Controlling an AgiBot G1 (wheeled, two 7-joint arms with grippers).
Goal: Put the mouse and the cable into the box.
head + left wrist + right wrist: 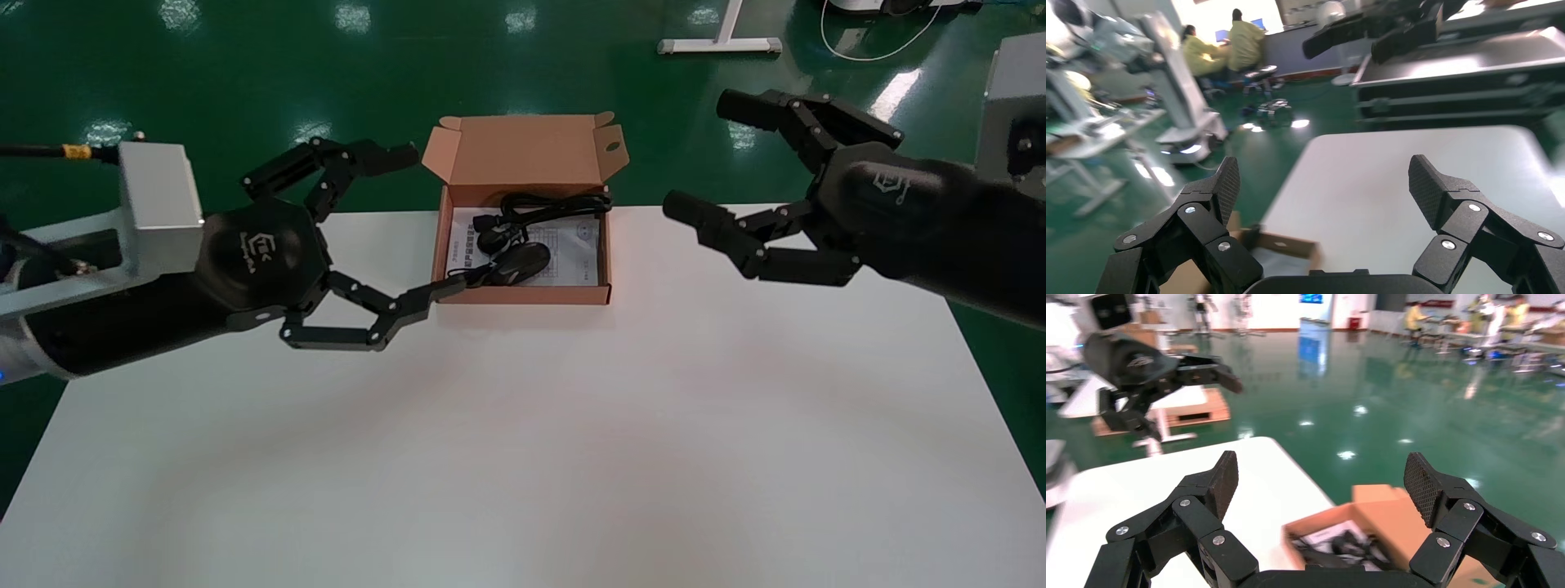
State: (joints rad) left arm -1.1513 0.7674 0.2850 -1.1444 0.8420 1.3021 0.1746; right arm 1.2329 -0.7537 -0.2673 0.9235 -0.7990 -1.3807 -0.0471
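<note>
Mouse (520,263), cable (556,206) in box (523,147); left gripper (433,219) beside.

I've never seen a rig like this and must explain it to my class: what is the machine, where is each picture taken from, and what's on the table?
It is a robot with two arms, each ending in a two-fingered gripper. The wide picture is from its head camera; the other two look out from a camera on each wrist. On the table stands an open cardboard box holding a mouse and cable on a printed sheet. The left gripper is open beside the box; the right gripper is open, raised on the right. Neither holds anything.
</note>
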